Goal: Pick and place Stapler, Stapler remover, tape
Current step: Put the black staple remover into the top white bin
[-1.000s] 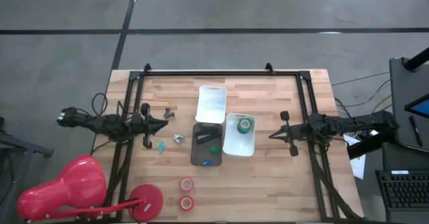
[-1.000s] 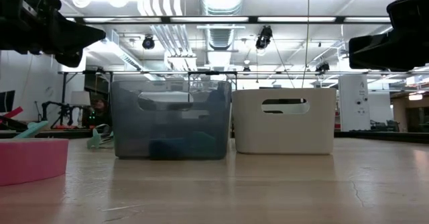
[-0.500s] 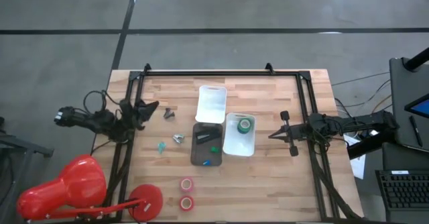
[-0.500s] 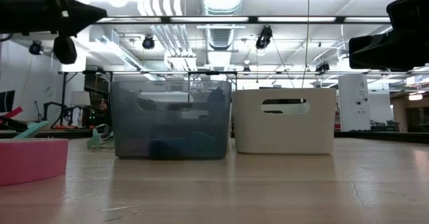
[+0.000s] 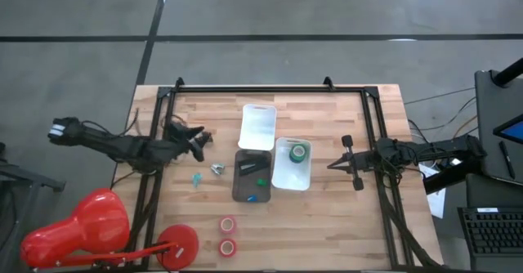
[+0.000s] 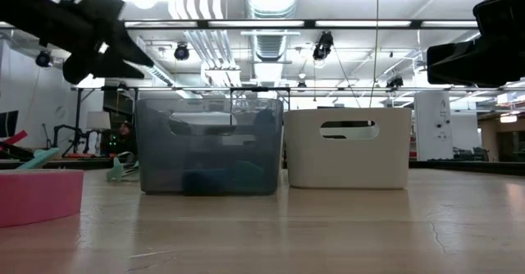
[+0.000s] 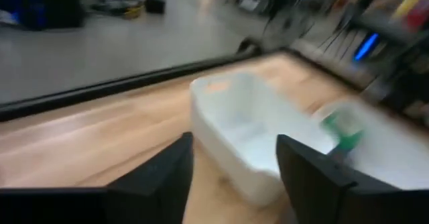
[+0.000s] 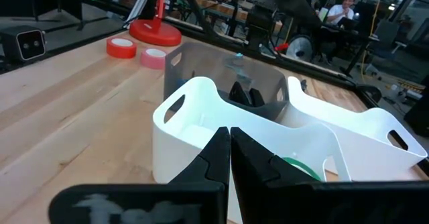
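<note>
While the right gripper (image 5: 345, 163) waits pressed together at three o'clock of the bins, the left gripper (image 5: 198, 140), fingers spread and empty, hangs above a small dark object (image 5: 204, 137), the nearer arm to it.

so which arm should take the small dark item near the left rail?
Left. The left gripper, open, sits beside the dark item; the right gripper waits shut beyond the trays.
</note>
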`<state>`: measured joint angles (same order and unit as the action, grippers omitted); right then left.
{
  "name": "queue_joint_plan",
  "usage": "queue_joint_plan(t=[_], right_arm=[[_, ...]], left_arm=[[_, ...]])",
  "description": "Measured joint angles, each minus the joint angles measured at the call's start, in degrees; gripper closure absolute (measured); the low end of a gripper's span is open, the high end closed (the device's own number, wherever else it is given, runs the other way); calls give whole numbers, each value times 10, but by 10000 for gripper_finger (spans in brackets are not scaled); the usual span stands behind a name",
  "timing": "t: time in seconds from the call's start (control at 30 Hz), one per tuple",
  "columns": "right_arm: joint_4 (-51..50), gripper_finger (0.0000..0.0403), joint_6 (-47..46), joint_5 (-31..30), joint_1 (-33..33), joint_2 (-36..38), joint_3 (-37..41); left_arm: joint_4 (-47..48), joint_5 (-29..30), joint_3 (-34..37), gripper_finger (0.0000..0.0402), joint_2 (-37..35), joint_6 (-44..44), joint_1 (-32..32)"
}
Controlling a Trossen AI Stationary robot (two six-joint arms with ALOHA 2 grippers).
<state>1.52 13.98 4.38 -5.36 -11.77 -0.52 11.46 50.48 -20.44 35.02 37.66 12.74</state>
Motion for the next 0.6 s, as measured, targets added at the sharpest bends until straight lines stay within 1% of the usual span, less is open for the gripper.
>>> queue_joint_plan(t=[0.07,0.13,0.23,0.37,0.47,0.6], right_arm=[[0,394,0,0,0,0,0],[0,394,0,0,0,0,0],[0,394,0,0,0,0,0],[0,394,0,1,0,0,0],[0,394,1,1,0,0,0],[0,394,1,1,0,0,0]], left_arm=[[33,2,-20,166,28,5,-4],[41,-4,-35,159,55,11,-8],[36,-13,-54,159,95,-7,-9],[72,-15,-65,163,147,-14,-12],[103,-20,-66,167,189,23,-21],[113,-69,-65,168,232,81,-43]])
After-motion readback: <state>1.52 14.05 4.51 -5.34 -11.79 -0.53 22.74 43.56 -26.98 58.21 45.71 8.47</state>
